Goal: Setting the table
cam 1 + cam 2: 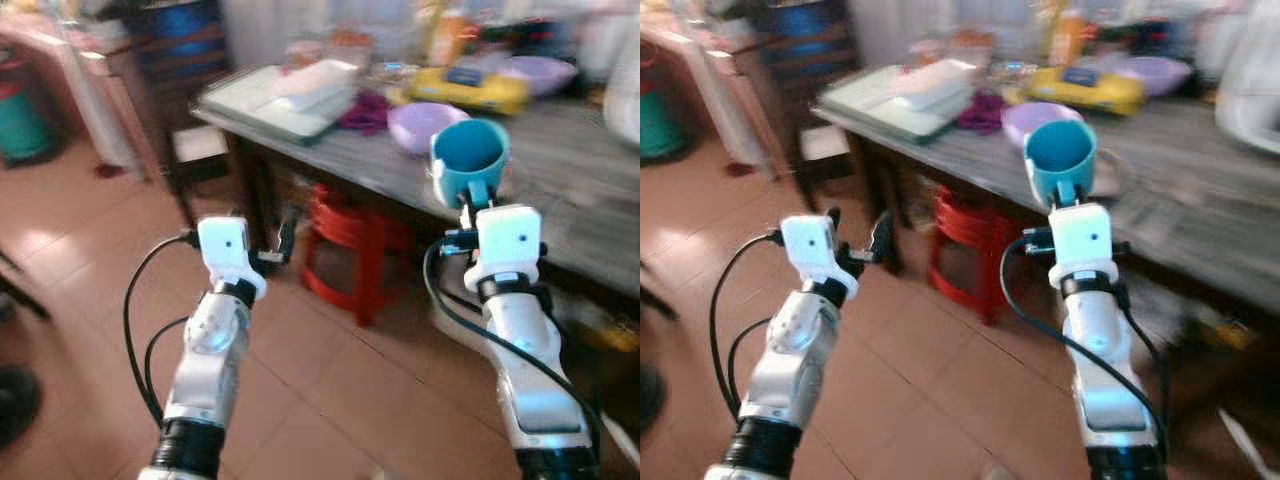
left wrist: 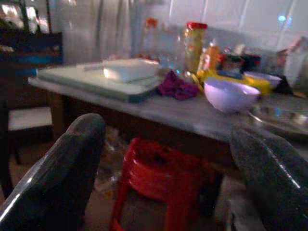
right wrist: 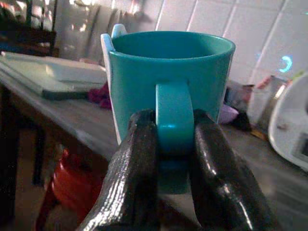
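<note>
I see a glossy teal mug (image 3: 168, 82), grainy grey wooden table (image 1: 560, 180), shiny red plastic stool (image 2: 163, 178), textured black fingers (image 3: 139, 183).

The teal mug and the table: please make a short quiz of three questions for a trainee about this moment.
1. True or false: the right gripper pinches the teal mug by its handle.
2. The left gripper is: A) open, holding nothing B) shut on a bowl C) resting on the table.
3. What stands under the table?

Key:
1. True.
2. A.
3. A red stool.
</note>
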Motion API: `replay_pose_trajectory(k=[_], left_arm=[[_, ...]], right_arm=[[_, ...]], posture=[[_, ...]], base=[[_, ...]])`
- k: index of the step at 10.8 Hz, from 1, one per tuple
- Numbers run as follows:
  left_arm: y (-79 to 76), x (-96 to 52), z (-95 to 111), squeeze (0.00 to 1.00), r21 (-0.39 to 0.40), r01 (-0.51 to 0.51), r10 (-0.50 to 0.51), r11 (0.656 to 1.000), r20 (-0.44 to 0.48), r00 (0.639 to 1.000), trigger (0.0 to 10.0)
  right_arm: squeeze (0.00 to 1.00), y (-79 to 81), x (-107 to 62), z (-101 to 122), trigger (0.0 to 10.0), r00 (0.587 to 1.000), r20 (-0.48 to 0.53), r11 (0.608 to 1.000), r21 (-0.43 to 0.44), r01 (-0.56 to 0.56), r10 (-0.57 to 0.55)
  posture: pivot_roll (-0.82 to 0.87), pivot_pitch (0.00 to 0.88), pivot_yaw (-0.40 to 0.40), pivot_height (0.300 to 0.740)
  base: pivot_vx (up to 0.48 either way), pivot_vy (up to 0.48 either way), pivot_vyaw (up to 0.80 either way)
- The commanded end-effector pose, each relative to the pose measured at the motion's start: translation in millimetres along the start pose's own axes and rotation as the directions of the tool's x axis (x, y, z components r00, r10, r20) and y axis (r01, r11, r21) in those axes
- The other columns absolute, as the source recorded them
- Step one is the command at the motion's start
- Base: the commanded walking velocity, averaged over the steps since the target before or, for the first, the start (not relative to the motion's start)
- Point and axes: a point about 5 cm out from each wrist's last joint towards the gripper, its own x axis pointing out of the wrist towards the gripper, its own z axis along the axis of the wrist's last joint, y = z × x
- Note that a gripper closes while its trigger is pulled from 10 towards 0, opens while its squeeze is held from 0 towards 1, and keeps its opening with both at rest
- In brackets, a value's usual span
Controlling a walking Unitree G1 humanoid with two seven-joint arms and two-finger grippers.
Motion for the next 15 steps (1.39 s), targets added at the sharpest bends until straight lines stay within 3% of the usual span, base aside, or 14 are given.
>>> replay_pose_trajectory(k=[1, 5, 12, 15], left_arm=[[2.8, 1.2, 1.6, 0.0, -0.005, 0.01, -0.01, 1.0, 0.004, 1.0, 10.0], [-11.4, 0.6, 2.8, 0.0, -0.027, 0.12, -0.12, 0.992, 0.031, 0.992, 10.0], [-17.4, 1.1, 4.5, 0.0, -0.048, 0.167, -0.165, 0.985, 0.045, 0.985, 10.0], [-19.0, 1.5, 4.8, 0.0, -0.051, 0.177, -0.175, 0.983, 0.047, 0.983, 10.0]], right_arm=[[0.0, 2.2, 3.7, 9.5, 10.0, 0.999, 0.039, 1.0, 0.008, -0.004, 0.004], [0.0, 1.8, 2.4, 9.3, 10.0, 0.999, 0.034, 1.0, 0.004, 0.003, -0.003], [0.0, 2.1, 1.3, 10.8, 10.0, 0.999, 0.04, 1.0, -0.004, 0.008, -0.008], [0.0, 3.2, 1.3, 11.6, 10.0, 0.999, 0.045, 1.0, -0.005, 0.007, -0.007]], posture=[[-0.19, 0.07, 0.045, 0.74], [-0.19, 0.075, 0.049, 0.74], [-0.2, 0.08, 0.058, 0.74], [-0.2, 0.08, 0.061, 0.74]], base=[[0.0, 0.0, 0.0], [0.063, 0.0, -0.37], [0.325, 0.0, -0.77], [0.351, 0.0, -0.14]])
